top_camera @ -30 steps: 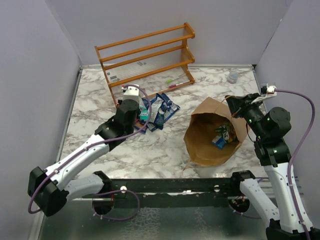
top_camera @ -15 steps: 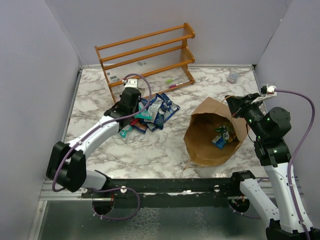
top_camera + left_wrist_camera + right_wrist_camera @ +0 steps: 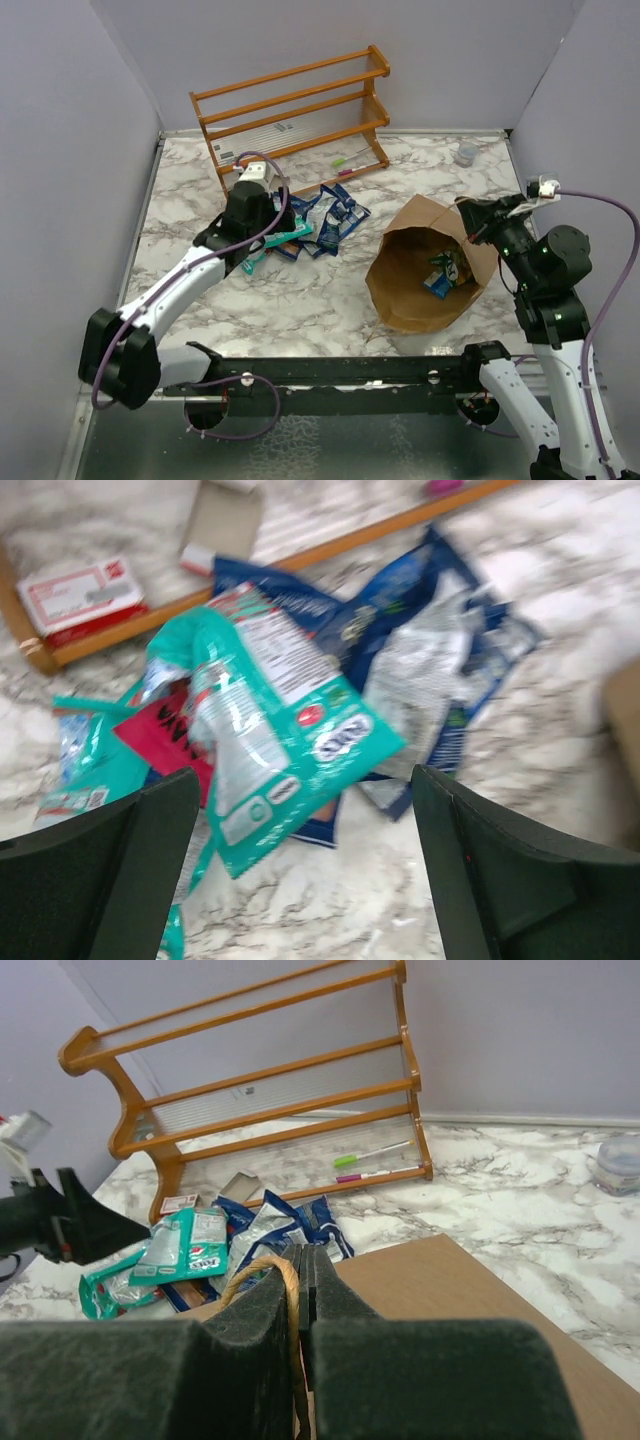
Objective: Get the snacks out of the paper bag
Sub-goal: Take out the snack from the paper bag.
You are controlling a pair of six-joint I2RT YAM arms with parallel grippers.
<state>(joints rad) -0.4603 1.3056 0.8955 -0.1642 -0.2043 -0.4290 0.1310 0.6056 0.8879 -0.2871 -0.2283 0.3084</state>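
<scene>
The left gripper [image 3: 302,780] is held spread and empty over the pile of snacks [image 3: 312,222] on the table [image 3: 300,300]. The right gripper [image 3: 300,1272] is pressed together on the handle [image 3: 255,1272] of the paper bag [image 3: 420,300], in which several packets [image 3: 445,275] are seen lying. Should the thin handle slip or tear, the bag mouth is likely to collapse and the packets inside to be covered.

The top view looks down from six o'clock over the whole table [image 3: 300,300], the left wrist view hangs close above the snacks [image 3: 270,700] at ten o'clock, and the right wrist view, at three o'clock, faces them from farther off.
</scene>
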